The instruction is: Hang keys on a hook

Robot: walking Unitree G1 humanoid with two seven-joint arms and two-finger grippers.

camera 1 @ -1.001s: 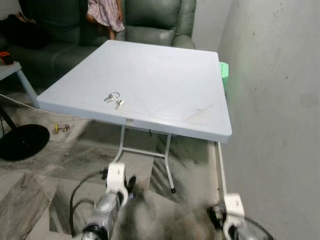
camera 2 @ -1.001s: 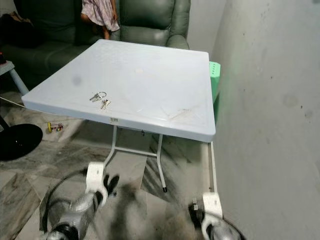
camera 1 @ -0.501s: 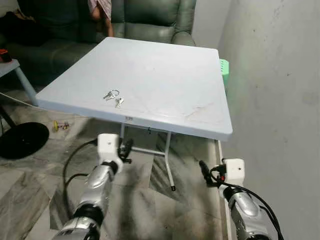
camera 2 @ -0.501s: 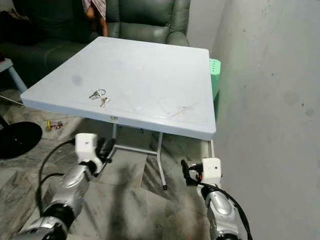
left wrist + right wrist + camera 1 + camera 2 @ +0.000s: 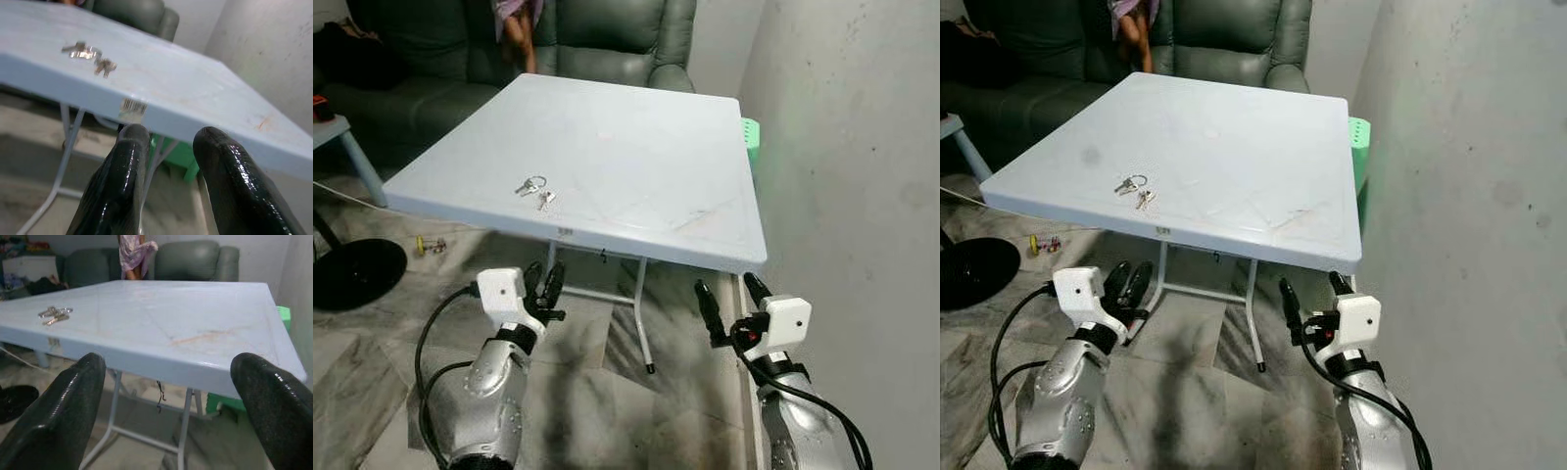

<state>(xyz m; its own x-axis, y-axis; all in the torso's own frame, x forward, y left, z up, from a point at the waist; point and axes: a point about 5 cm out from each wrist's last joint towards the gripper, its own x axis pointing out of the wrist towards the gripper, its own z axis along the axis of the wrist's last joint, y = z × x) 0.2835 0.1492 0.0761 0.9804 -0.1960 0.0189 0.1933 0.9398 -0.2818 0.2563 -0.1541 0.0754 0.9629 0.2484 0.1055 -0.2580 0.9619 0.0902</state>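
Keys (image 5: 535,191), two, on table (image 5: 636,157)

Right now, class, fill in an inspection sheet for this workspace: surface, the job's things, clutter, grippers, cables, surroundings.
Surface: pale grey folding table, top faintly scuffed, on thin metal legs.
Job's things: keys lying flat near the table's front-left edge; hook: nothing seen.
Clutter: small yellow and red item on the floor under the table's left corner; nothing else on the table.
Grippers: left gripper and right gripper both open, empty, raised just in front of the table's front edge.
Cables: black cable looping beside the left arm; another along the right arm.
Surroundings: green sofa behind the table with a person by it, wall at right, green stool, dark round base.
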